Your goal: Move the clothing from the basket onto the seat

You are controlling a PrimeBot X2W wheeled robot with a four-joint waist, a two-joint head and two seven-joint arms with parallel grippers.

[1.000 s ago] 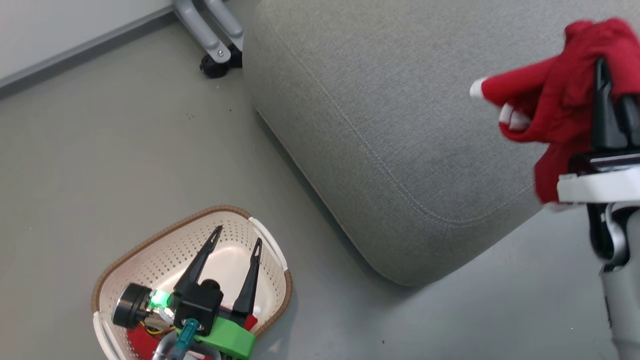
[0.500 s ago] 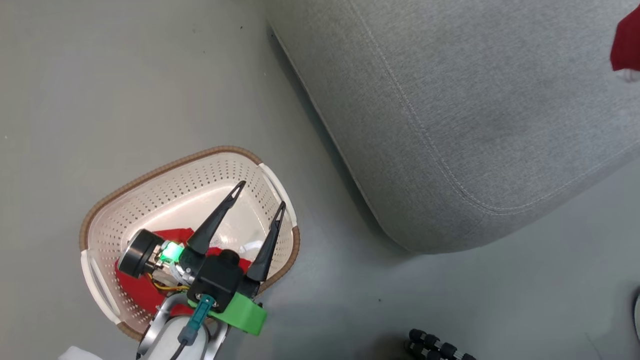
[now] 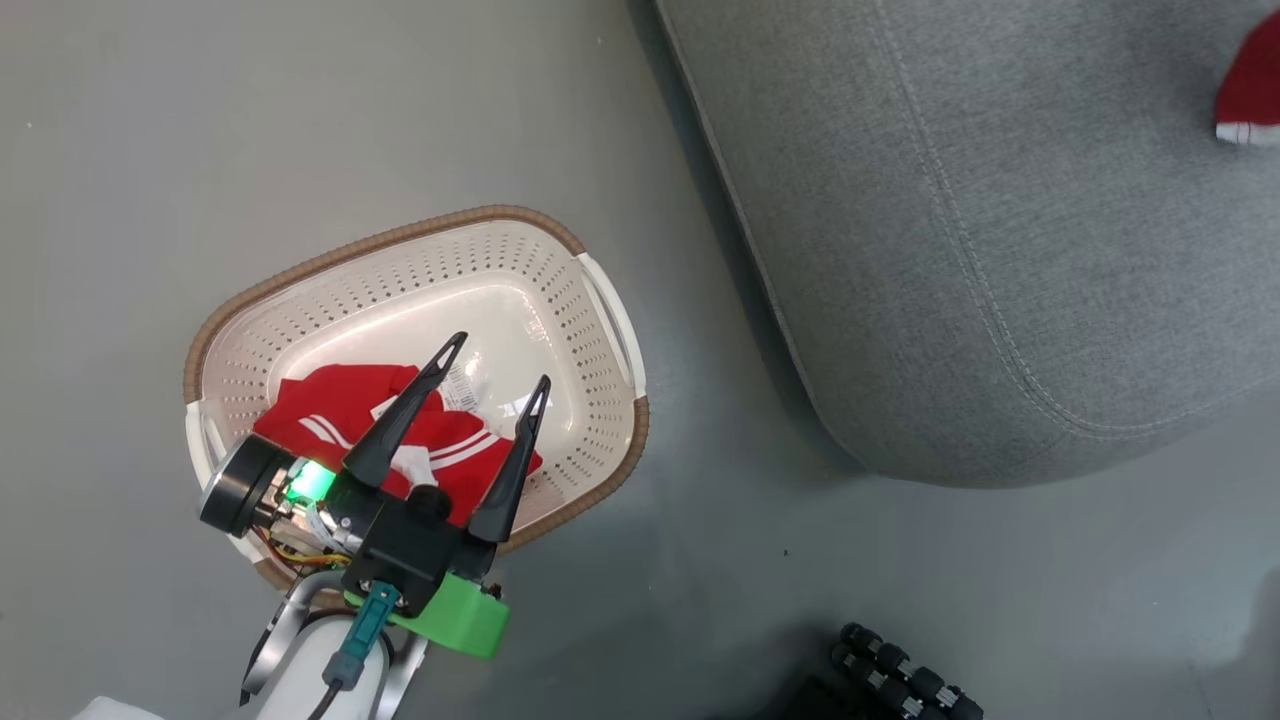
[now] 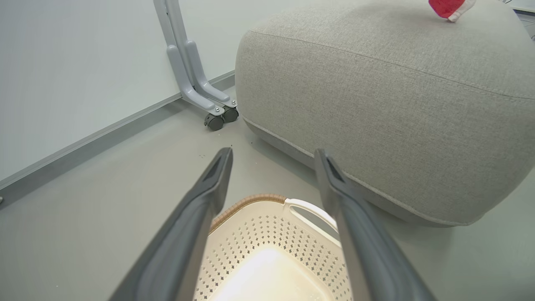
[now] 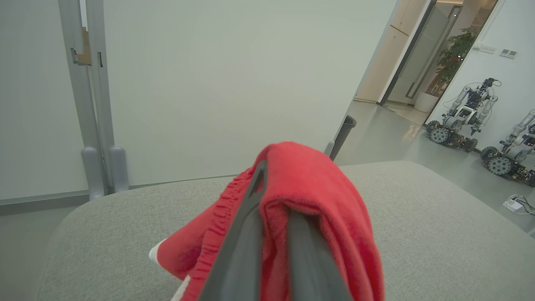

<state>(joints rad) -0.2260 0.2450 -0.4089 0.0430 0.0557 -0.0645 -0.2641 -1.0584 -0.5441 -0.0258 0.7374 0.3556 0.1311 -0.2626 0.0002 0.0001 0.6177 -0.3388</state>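
Observation:
The cream basket point(image 3: 400, 235) with the brown rim stands on the floor left of the grey seat point(image 3: 1000, 200). One red clothing piece with white stripes point(image 3: 330, 420) lies in the basket's near half. My left gripper point(image 3: 502, 360) hangs open above it, with nothing between its fingers; the left wrist view shows that gripper point(image 4: 272, 152) over the basket's far rim point(image 4: 259, 200). My right gripper point(image 5: 271, 196) is shut on the other red piece point(image 5: 317, 188), draped over its fingers above the seat point(image 5: 418, 217). A corner of that piece point(image 3: 1250, 90) shows at the head view's right edge.
A grey frame on castors point(image 4: 200, 83) stands by the wall beside the seat's far corner. A black ribbed part point(image 3: 900, 680) sits on the floor at the bottom. Other robots point(image 5: 464, 113) and a dark bin point(image 5: 345, 131) stand beyond the seat.
The head camera has swung down and left, so the basket and the red piece in it show more fully. The right gripper with its red piece has slid off the right edge.

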